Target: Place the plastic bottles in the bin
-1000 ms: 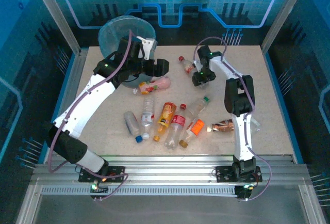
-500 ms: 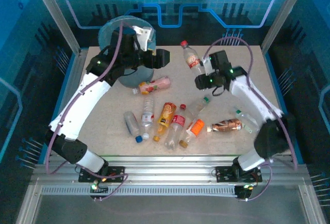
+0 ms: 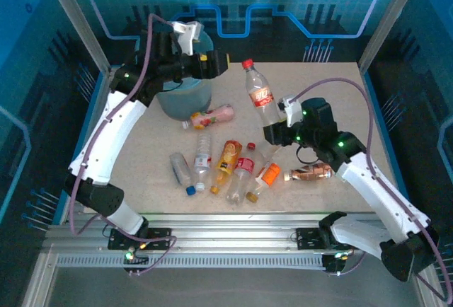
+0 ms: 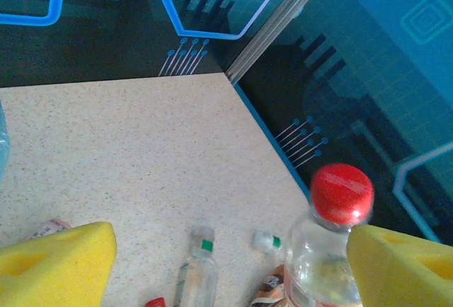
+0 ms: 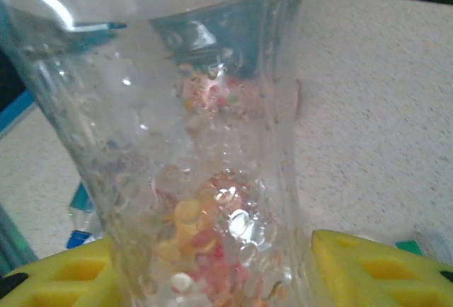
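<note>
Both arms have moved in the last second. The left arm has risen off the bin (image 3: 185, 98). The left gripper (image 3: 214, 64) is now near the top of the bin on its right side, jaws spread wide with nothing between them. Its wrist view looks across the counter (image 3: 340, 95) at an oncoming red cap. The right arm has gone from reaching over the far counter to folding back and up, and the right gripper (image 3: 277, 131) has brought the red-capped bottle (image 3: 260, 98) with it. A second ago that bottle lay flat near the far edge. Now it is off the counter, cap uppermost, leaning toward the bin but apart from it on the right. The jaws are closed part-way on its lower body; the right wrist view shows the clear wall between the yellow pads. The bin rim is mostly hidden behind the left arm, so I cannot say whether the bin itself shifted. Reading: pick done, carry under way, and the left gripper is probably getting set to grasp the bottle's cap. The other bottles (image 3: 230, 165) are unchanged, lying in a loose cluster mid-counter, with the pink bottle (image 3: 212, 116) just beside the bin's foot. Most of the task remains.
</note>
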Available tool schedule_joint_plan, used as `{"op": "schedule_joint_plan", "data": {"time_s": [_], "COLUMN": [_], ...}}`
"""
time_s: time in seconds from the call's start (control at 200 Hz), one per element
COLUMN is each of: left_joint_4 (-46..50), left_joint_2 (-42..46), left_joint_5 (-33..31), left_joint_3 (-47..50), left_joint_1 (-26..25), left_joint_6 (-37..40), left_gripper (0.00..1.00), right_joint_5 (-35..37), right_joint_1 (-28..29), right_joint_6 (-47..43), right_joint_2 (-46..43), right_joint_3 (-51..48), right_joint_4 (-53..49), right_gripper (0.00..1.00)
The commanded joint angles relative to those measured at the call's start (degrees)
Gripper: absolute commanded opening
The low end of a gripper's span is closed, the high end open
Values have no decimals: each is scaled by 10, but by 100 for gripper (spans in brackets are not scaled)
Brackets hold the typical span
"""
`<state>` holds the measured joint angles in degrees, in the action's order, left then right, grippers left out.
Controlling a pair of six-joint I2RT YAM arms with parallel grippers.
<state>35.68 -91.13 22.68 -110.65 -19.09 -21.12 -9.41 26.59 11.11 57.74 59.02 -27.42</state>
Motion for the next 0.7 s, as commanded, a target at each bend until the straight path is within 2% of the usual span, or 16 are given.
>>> {"op": "schedule_joint_plan", "data": {"time_s": [0.0, 0.105, 0.305, 0.445, 0.695], "left_joint_4": [-25, -24, -33, -28, 11], "left_joint_2": [-1, -11, -16, -21, -26], "left_joint_5": [76, 134, 196, 212, 216], "left_joint_3": [-12, -23, -22, -23, -34], "left_joint_1": [6, 6, 5, 0, -13], "left_joint_6": [-32, -28, -34, -33, -4], "left_gripper": [85, 84, 82, 79, 67], "right_joint_5": [-41, -47, -66, -72, -51], "right_joint_1": [11, 13, 26, 44, 65], "right_joint_6": [-7, -7, -5, -13, -13], "right_joint_2": [-17, -17, 3, 18, 43], "right_joint_3": [-3, 3, 21, 32, 48], "right_joint_4": [22, 21, 23, 27, 15], "right_gripper": [46, 46, 45, 45, 46]}}
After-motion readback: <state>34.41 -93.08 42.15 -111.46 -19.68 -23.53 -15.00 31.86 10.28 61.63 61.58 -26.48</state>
